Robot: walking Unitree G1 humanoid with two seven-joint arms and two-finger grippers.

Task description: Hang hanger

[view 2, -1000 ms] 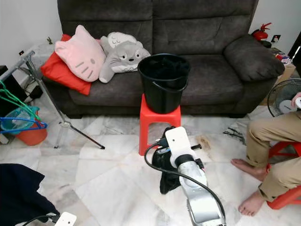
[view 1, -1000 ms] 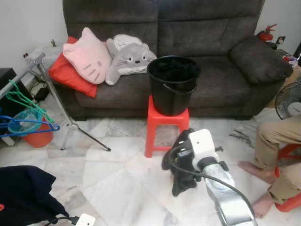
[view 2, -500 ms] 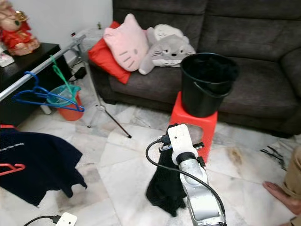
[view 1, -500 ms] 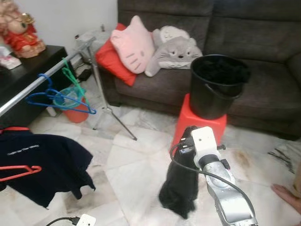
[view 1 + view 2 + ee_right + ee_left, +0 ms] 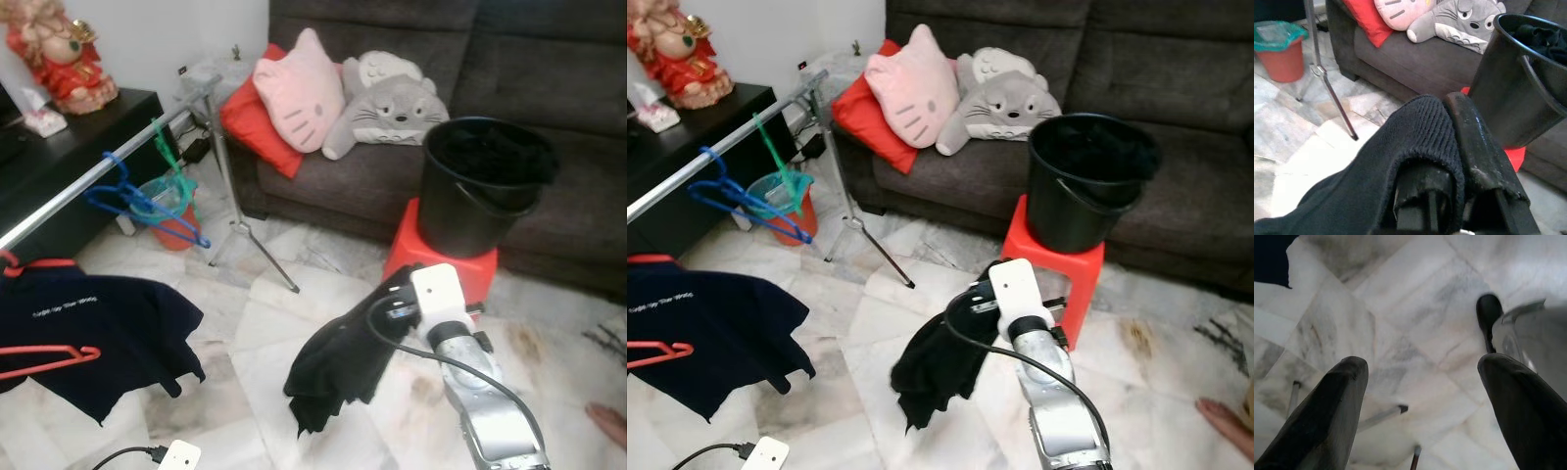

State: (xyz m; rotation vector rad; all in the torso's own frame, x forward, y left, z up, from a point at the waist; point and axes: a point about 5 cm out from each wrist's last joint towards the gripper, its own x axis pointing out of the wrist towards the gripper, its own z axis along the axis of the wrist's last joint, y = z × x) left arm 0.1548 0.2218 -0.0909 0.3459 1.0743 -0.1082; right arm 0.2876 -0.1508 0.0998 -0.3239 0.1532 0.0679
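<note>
1. In front of the dark grey fabric sofa [image 5: 411, 166], in the left eye view, a black plastic bucket [image 5: 482, 186] stands on a red plastic stool [image 5: 431, 266]. The right gripper [image 5: 397, 294] hangs just before the stool, its fingers clamped on a limp black knitted garment [image 5: 338, 367] that droops toward the white marble floor [image 5: 245, 323].
2. Left of the sofa a slanted silver metal clothes rail [image 5: 93, 181] carries a blue wire hanger [image 5: 137, 201] and a green wire hanger [image 5: 171, 162]; a navy T-shirt on a red hanger [image 5: 93, 328] hangs further down it.
3. In the right eye view, a pink cat-face cushion [image 5: 911, 93], a grey plush toy [image 5: 1004, 98] and a red pillow [image 5: 862, 108] lie on the sofa's left seat.
4. In the left wrist view, the left gripper [image 5: 1422, 406] has its two black fingers [image 5: 1327, 416] spread wide apart over the floor, holding nothing.
5. In the right wrist view, the garment is pinched between the right gripper's closed fingers [image 5: 1474, 142], with the bucket and sofa beyond.
</note>
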